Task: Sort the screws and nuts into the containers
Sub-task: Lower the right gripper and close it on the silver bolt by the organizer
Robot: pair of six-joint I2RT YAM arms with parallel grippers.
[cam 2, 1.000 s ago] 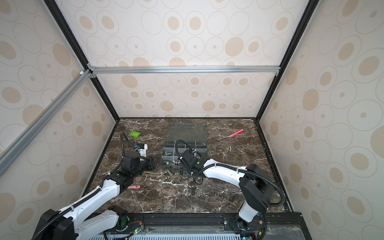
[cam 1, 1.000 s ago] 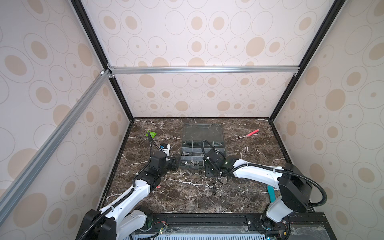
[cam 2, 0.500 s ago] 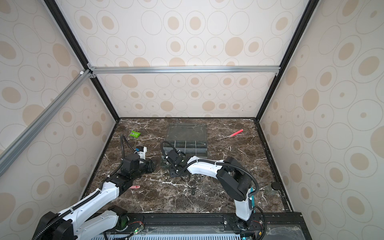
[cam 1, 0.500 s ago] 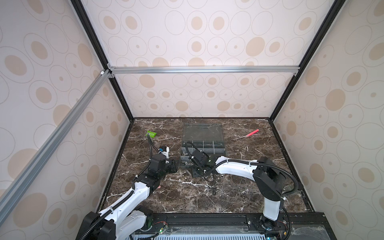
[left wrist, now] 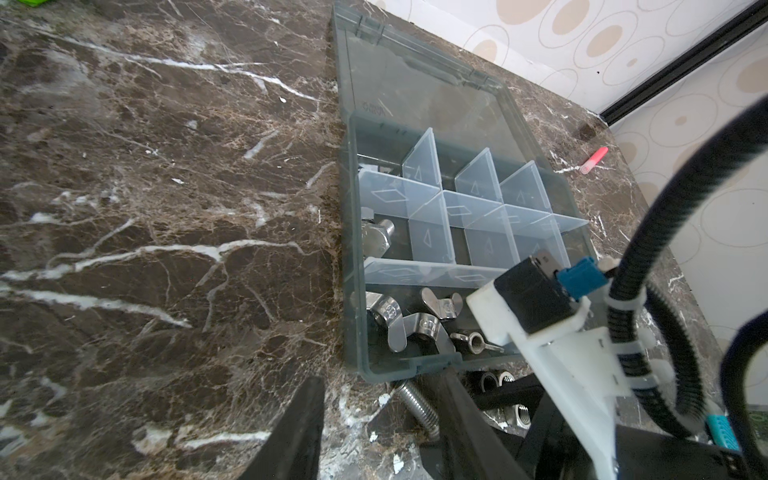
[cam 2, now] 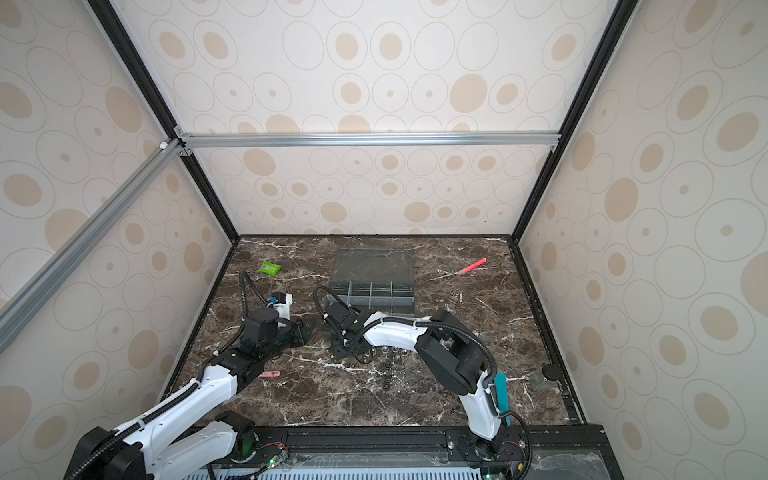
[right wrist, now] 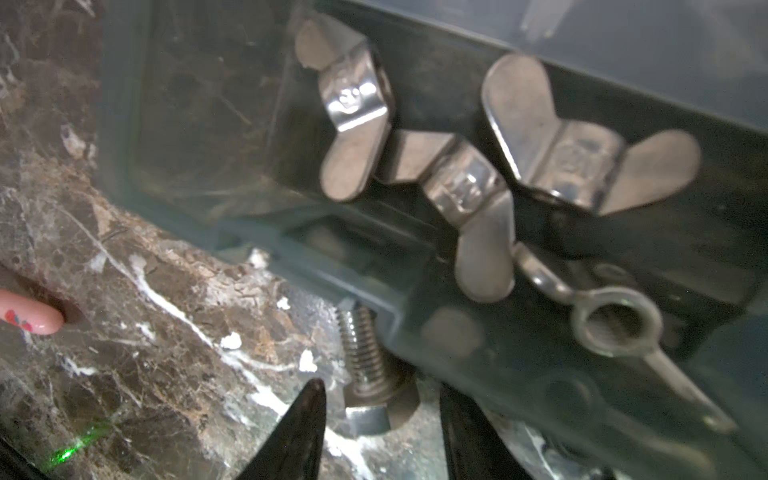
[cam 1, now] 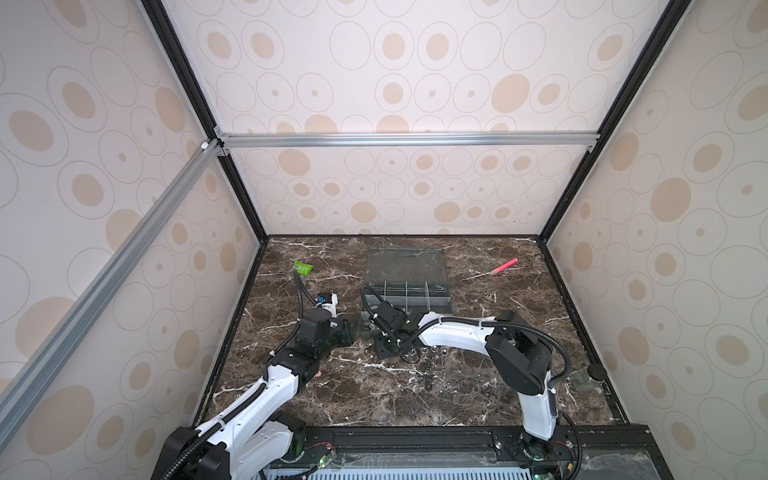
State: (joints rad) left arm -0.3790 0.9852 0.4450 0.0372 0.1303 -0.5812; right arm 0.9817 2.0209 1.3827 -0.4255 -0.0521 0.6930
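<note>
Lying beside the grey box (right wrist: 266,245) is a shiny, threaded hex-head screw (right wrist: 362,357).

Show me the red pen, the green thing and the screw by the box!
red pen (cam 1: 503,267): in a top view, on the middle of its barrel.
green packet (cam 1: 302,268): in a top view, on its flat top face.
screw (right wrist: 360,349): right wrist view, on its threaded shaft.

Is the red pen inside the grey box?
No, the red pen lies on the marble table, off to one side of the grey box and not touching it.
</note>
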